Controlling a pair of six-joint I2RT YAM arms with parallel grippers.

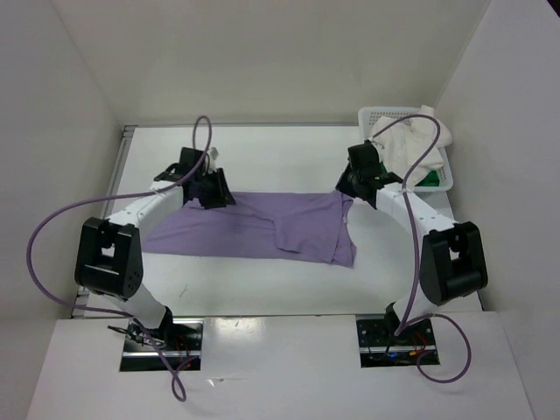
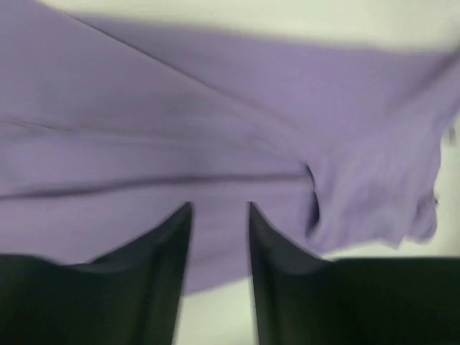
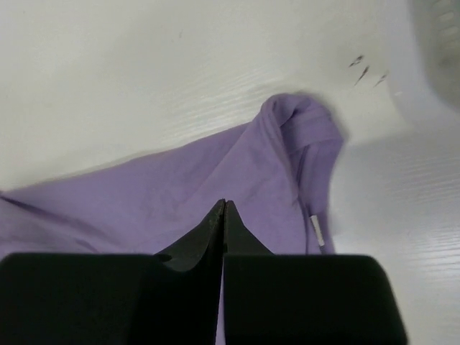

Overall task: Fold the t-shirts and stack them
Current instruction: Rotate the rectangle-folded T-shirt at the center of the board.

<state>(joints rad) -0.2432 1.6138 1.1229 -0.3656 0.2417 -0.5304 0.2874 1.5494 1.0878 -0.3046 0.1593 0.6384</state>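
Observation:
The lavender t-shirt (image 1: 262, 229) lies flat across the middle of the table as a wide band, with a folded flap at its right end. My left gripper (image 1: 213, 196) hovers at the shirt's far left edge. Its jaws are open in the left wrist view (image 2: 219, 210), over purple cloth (image 2: 215, 129) and holding nothing. My right gripper (image 1: 348, 187) is at the far right corner. It is shut (image 3: 224, 203) with nothing between its fingers, above the cloth (image 3: 180, 187). The white t-shirt (image 1: 411, 140) and the green t-shirt (image 1: 430, 179) sit in the basket.
The white perforated basket (image 1: 378, 114) stands at the back right corner, against the right wall. White walls close in the table at the left, back and right. Purple cables loop off both arms.

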